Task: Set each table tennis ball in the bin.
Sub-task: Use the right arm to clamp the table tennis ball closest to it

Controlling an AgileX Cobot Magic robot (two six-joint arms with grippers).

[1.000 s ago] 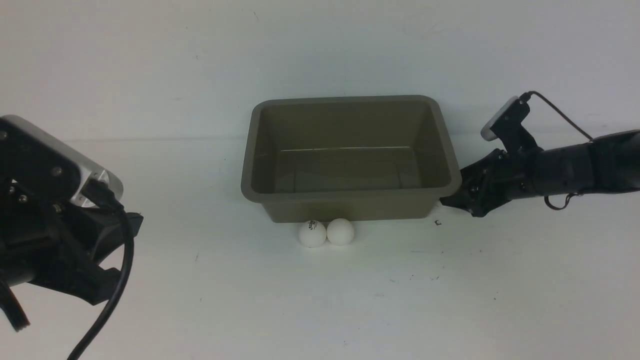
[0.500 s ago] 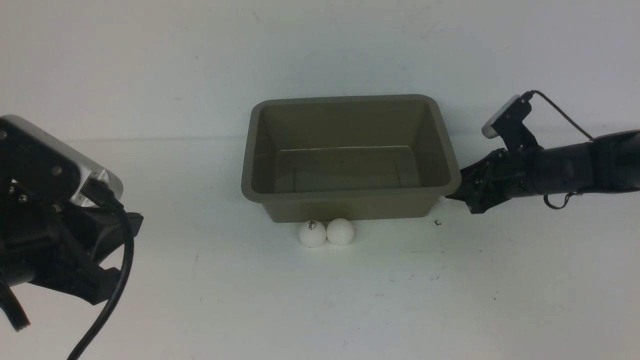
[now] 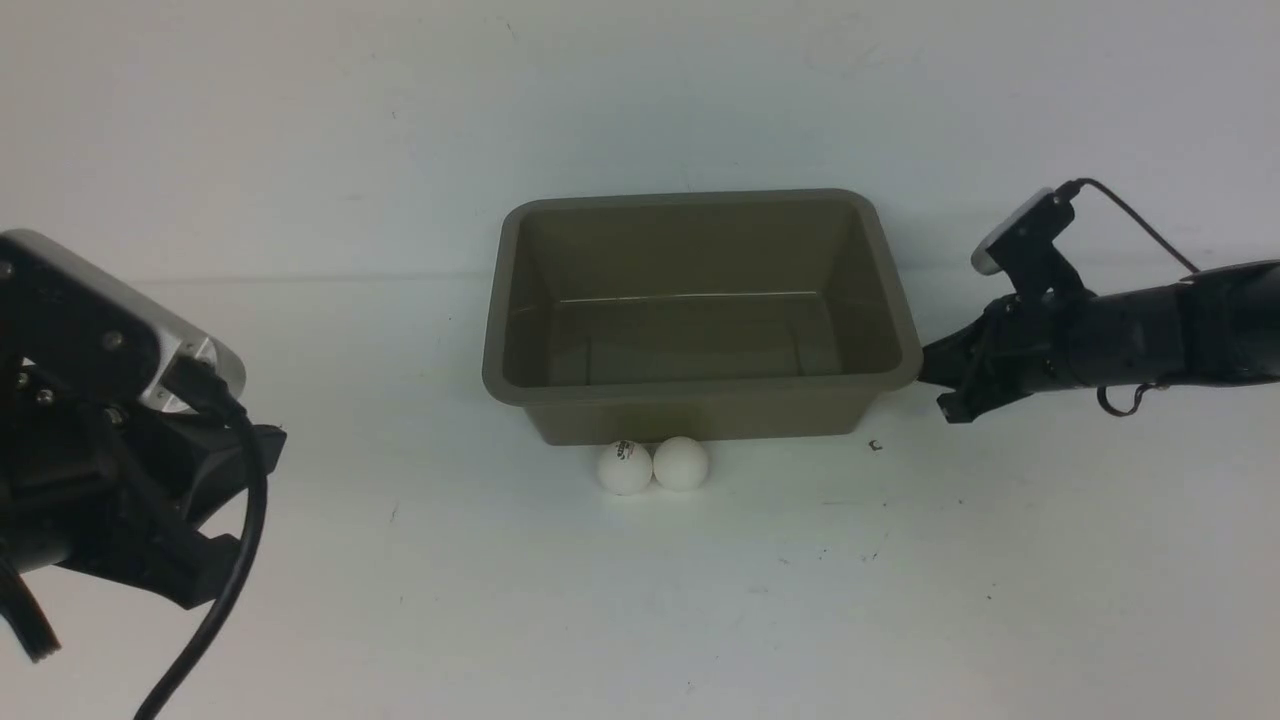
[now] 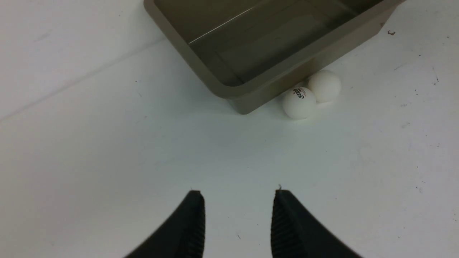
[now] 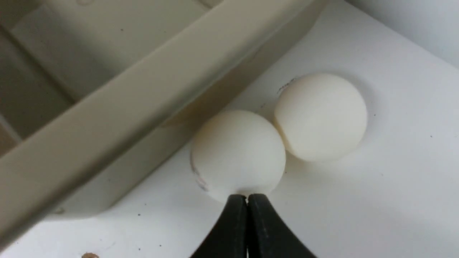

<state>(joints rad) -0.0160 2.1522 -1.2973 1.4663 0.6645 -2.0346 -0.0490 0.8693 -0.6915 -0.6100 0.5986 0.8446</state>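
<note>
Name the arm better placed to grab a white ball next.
Right: the shut right gripper sits at a small white ball beside the taupe plastic bin; the left gripper hangs far back.

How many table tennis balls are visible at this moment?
4. Two balls sit touching in front of the bin's near wall. Two more lie by its right side, at the right gripper, visible only from the right wrist view.

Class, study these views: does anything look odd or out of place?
Yes. The right hand is shut on nothing: its closed tips point at a ball lying beside the bin, instead of clasping it.
</note>
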